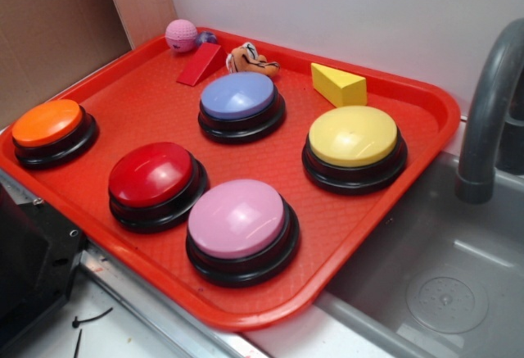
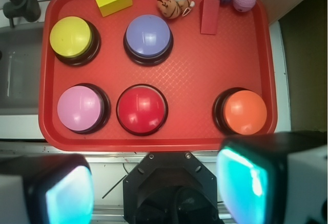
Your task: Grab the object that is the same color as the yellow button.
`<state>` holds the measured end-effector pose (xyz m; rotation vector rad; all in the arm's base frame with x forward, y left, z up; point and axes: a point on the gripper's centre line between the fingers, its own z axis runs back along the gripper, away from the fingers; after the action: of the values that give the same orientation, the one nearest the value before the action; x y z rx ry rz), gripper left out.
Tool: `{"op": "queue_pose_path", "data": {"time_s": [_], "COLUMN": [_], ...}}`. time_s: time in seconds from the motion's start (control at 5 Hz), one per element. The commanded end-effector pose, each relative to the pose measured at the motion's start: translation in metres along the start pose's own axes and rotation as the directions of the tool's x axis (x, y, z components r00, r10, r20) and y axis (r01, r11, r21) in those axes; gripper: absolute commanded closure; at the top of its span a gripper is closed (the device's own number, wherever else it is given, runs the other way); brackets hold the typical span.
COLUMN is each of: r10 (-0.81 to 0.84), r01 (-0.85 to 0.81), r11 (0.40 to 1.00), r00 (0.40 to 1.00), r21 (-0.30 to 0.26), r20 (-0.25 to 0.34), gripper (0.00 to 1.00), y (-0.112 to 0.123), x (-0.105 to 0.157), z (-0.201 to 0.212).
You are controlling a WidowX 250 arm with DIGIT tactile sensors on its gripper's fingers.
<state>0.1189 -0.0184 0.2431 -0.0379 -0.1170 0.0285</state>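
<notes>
A small yellow wedge block (image 1: 339, 84) lies at the far right of the red tray (image 1: 385, 210), just behind the yellow button (image 1: 354, 146). In the wrist view the yellow wedge (image 2: 113, 3) is at the top left, above the yellow button (image 2: 73, 39). My gripper (image 2: 156, 190) is open and empty, high above the tray's near edge, over the robot base; its two fingers with teal pads (image 2: 242, 185) frame the bottom of the wrist view. The gripper does not show in the exterior view.
The tray also holds purple (image 1: 241, 105), red (image 1: 155, 183), pink (image 1: 240, 228) and orange (image 1: 51, 131) buttons, a red wedge (image 1: 201, 65), a pink ball (image 1: 181, 35), a small purple object (image 1: 206, 38) and a toy tiger (image 1: 250, 61). A sink (image 1: 446, 284) with a grey faucet (image 1: 488, 112) lies right.
</notes>
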Motion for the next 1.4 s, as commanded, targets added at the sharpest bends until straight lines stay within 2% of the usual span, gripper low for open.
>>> {"op": "queue_pose_path", "data": {"time_s": [0.0, 0.2, 0.4, 0.6, 0.8, 1.0, 1.2], "r10": [0.000, 0.089, 0.239, 0.405, 0.605, 0.739, 0.853], "r01": [0.000, -0.091, -0.238, -0.404, -0.600, -0.725, -0.835], "r11": [1.000, 0.996, 0.971, 0.914, 0.796, 0.671, 0.509], "r00": [1.000, 0.994, 0.966, 0.904, 0.781, 0.641, 0.456], "r21": [0.000, 0.025, -0.024, -0.037, -0.083, -0.154, -0.211], "r20": [0.000, 0.057, 0.101, 0.136, 0.158, 0.207, 0.252], "gripper": [0.00, 0.00, 0.00, 0.00, 0.00, 0.00, 0.00], "y": [0.000, -0.007, -0.009, -0.011, -0.007, -0.013, -0.023], "x": [0.000, 0.014, 0.030, 0.050, 0.072, 0.096, 0.119], "z": [0.000, -0.008, -0.014, -0.025, -0.036, -0.055, -0.078]}}
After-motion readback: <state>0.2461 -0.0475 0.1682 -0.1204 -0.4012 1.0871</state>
